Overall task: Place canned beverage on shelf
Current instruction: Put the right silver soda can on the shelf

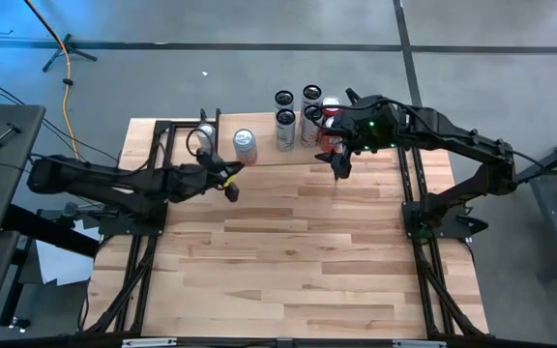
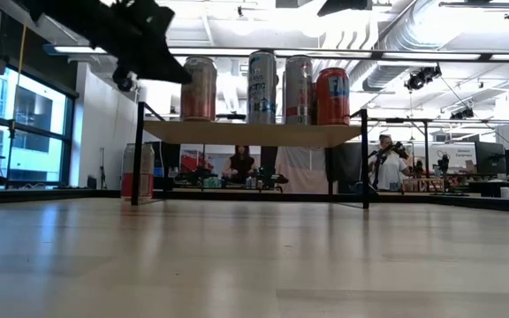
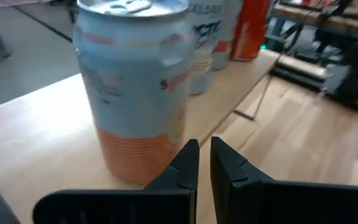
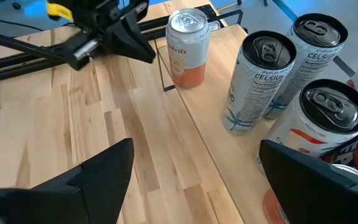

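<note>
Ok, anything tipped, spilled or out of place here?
Nothing tipped or spilled: the cans on the shelf stand upright. One can stands low, at table level by the shelf's leg on the left arm side, not on top.

A silver and orange can (image 3: 135,87) was seen upright on the light wood shelf (image 3: 36,134). The left gripper's (image 3: 204,163) dark fingers were closed together, empty, just before it.
</note>
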Robot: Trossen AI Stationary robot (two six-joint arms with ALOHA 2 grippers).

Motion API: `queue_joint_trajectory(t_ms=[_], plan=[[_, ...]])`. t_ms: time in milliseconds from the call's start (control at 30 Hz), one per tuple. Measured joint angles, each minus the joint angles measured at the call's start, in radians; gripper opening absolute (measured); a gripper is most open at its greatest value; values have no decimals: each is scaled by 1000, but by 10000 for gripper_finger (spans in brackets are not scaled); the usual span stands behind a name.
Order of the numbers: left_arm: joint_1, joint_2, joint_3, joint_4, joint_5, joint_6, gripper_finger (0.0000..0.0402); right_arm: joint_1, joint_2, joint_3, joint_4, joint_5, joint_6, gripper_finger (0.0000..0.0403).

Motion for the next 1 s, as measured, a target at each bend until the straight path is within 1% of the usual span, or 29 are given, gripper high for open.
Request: queue_joint_trajectory(t_ms=[200,333,600,867,1000], plan=[[51,28,0,6,3,6,0,1,0,0,0,0,19,334],[81,45,0,7,40,9,0,0,0,0,2,0,23,334],[153,102,0,60,103,71,0,1,0,0,3,0,23,334],[234,120,0,112,114,121,0,1,0,0,3,0,25,334],[276,120,0,145,166,138,0,1,0,0,9,0,24,334]])
